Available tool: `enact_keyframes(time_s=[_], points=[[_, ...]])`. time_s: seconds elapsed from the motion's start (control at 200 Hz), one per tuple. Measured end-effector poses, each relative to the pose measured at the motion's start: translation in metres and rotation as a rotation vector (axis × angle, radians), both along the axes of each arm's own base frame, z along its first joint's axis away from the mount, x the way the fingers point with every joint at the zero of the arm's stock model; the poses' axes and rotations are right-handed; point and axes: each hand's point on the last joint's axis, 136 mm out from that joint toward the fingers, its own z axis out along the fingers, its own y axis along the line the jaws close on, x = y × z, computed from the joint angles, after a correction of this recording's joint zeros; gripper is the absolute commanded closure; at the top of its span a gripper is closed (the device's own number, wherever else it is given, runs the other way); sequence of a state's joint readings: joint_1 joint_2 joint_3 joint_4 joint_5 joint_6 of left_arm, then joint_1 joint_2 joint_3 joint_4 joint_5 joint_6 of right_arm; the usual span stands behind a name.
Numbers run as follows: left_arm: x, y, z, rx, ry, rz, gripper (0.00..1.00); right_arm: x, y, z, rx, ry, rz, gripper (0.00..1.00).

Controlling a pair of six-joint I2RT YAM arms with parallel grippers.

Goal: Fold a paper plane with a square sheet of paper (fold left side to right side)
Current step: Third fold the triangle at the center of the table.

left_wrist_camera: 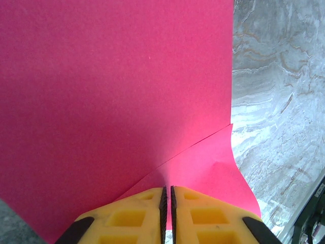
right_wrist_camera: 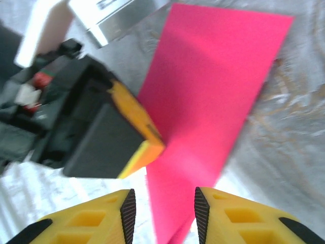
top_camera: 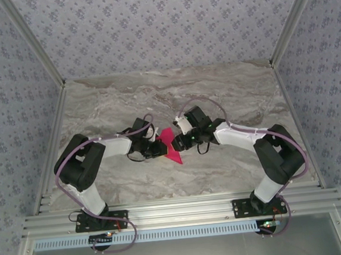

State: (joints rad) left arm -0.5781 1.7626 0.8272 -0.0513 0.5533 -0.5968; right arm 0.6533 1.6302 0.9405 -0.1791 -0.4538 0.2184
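Observation:
The square sheet of paper (top_camera: 173, 152) is magenta-pink and partly folded, with a pointed end toward the near right; it lies mid-table between both grippers. In the left wrist view the sheet (left_wrist_camera: 111, 91) spreads wide, with a folded flap edge running diagonally to my left gripper (left_wrist_camera: 168, 189), whose yellow fingers are pinched shut on the paper's near edge. From above, the left gripper (top_camera: 158, 147) sits at the sheet's left side. My right gripper (right_wrist_camera: 165, 201) stands open astride a narrow part of the sheet (right_wrist_camera: 213, 86) without touching it. Seen from above, the right gripper (top_camera: 179, 142) is at the sheet's right.
The marble-patterned table (top_camera: 126, 95) has free room all round the paper. Patterned walls close in the back and both sides. An aluminium rail (top_camera: 178, 213) carrying the arm bases runs along the near edge. The left arm's finger (right_wrist_camera: 137, 132) is close in front of the right gripper.

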Motion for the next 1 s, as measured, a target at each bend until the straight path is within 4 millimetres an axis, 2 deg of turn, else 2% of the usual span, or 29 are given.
enact_keyframes(time_s=[0.165, 0.325, 0.45, 0.999], points=[[0.0, 0.0, 0.0, 0.0, 0.0, 0.0, 0.88, -0.028, 0.008, -0.009, 0.056, 0.137, 0.046, 0.67], [0.0, 0.0, 0.0, 0.0, 0.0, 0.0, 0.88, -0.041, 0.013, -0.028, 0.051, 0.235, 0.069, 0.68], [0.0, 0.0, 0.0, 0.0, 0.0, 0.0, 0.88, -0.045, 0.012, -0.039, 0.027, 0.284, 0.066, 0.68], [0.0, 0.0, 0.0, 0.0, 0.0, 0.0, 0.88, -0.047, 0.003, -0.057, -0.091, 0.298, 0.07, 0.69]])
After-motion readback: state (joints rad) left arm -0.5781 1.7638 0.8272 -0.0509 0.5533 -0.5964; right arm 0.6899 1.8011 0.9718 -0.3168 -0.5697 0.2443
